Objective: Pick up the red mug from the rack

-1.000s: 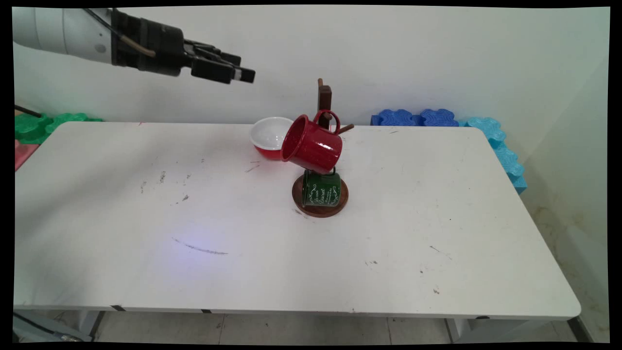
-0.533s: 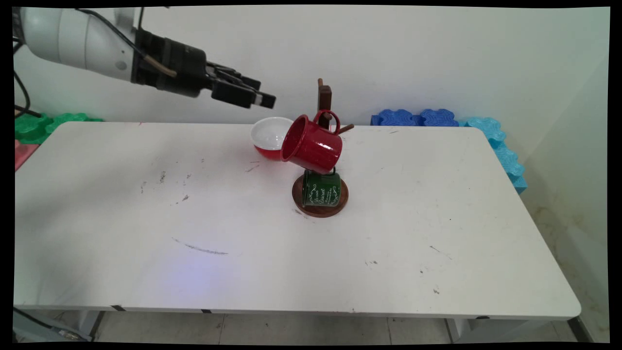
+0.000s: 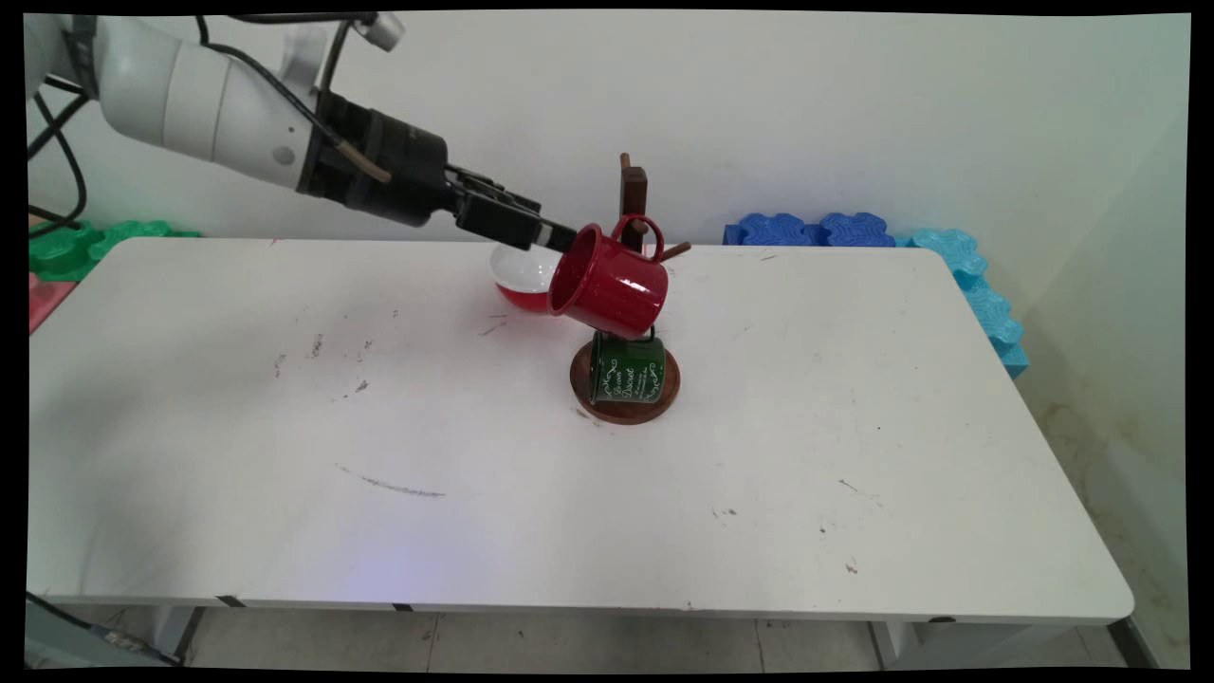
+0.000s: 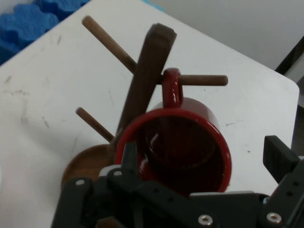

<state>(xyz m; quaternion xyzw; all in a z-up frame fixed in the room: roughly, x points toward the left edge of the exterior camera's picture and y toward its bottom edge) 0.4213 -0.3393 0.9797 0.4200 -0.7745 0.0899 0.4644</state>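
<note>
A red enamel mug hangs by its handle on a peg of the dark wooden mug tree, mouth tilted down-left. Below it a green mug with white lettering hangs over the tree's round base. My gripper comes in from the upper left, its tips right at the red mug's rim. In the hand view the red mug faces me mouth-on, and the gripper is open, one finger at the rim's left edge, the other well to its right. A red-and-white bowl sits behind, partly hidden by the fingers.
Blue foam blocks line the table's back right, with lighter blue ones down the right edge. Green foam blocks lie at the back left. The tree's bare pegs stick out beside the mug.
The gripper has come down and to the right, from high at the upper left to the red mug's rim. Mugs, tree and bowl have stayed put.
</note>
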